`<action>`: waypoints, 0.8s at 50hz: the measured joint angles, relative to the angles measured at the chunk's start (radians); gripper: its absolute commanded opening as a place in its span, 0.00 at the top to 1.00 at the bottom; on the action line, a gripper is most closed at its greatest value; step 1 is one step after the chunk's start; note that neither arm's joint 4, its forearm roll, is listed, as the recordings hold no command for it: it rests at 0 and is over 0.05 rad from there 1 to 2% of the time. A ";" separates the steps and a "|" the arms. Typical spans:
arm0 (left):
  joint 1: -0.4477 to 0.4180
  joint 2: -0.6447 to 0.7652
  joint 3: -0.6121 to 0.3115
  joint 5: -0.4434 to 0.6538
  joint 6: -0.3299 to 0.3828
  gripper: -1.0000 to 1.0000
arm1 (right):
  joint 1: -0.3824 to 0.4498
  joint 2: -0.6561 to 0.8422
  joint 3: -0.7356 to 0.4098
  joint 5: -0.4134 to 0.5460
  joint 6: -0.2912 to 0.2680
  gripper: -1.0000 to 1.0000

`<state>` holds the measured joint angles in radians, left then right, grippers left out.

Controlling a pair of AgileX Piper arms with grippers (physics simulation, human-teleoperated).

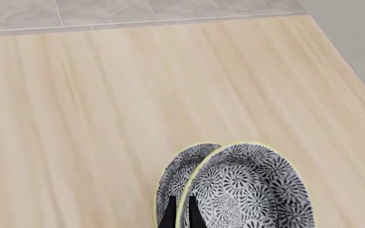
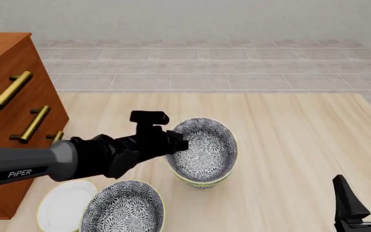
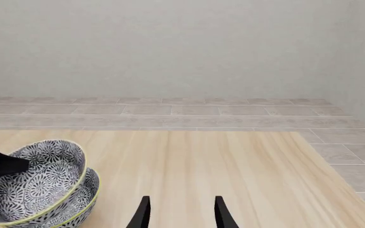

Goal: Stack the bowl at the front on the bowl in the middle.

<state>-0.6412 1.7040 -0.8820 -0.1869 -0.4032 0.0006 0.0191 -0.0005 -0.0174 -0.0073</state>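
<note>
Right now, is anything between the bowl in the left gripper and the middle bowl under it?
Nothing visible. The left gripper pinches the rim of the tilted bowl, which leans directly over the middle bowl. The third bowl and the white plate lie off to the front left.

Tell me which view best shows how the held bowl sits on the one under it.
Right wrist view: from the side, the held bowl tilts inside the lower bowl, not seated flat. The front view looks down into it, hiding most of the lower bowl. The left wrist view shows the left gripper pinching its rim, the inside of the held bowl and only part of the lower bowl.
</note>
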 measured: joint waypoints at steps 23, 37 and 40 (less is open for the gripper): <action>0.005 -0.009 0.007 -0.015 0.031 0.00 | 0.000 0.000 0.000 0.000 0.000 0.00; 0.011 -0.044 0.019 -0.015 0.052 0.00 | 0.000 0.000 0.000 0.000 0.000 0.00; 0.011 -0.055 0.023 -0.013 0.056 0.00 | 0.000 0.000 0.000 0.000 0.000 0.00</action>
<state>-0.6301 1.6490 -0.8589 -0.2004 -0.3477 0.0006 0.0191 -0.0005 -0.0174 -0.0072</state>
